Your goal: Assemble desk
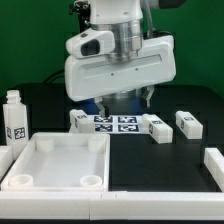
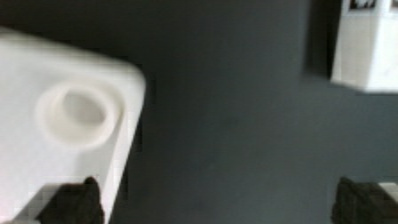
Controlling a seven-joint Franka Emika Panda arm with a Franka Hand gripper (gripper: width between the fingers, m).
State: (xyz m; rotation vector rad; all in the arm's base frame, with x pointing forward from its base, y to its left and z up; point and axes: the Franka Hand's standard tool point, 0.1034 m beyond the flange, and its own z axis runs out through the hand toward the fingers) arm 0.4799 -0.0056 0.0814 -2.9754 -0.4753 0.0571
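Observation:
The white desk top [image 1: 60,160], a rimmed tray with round corner sockets, lies at the front on the exterior view's left. One tagged leg [image 1: 14,115] stands upright at the far left. Other legs lie beside the marker board, one at its left end [image 1: 80,120] and two on the right [image 1: 157,128] [image 1: 187,123]. My gripper [image 1: 127,100] hangs open and empty above the bare table, just right of the desk top. The wrist view shows a desk top corner with its socket [image 2: 75,110], a white leg [image 2: 365,45], and my gripper [image 2: 221,205] spread wide over bare black table.
The marker board [image 1: 115,124] lies flat behind the gripper. White blocks sit at the table's right edge [image 1: 213,160] and left edge [image 1: 4,160]. The table is black, with a green backdrop behind it.

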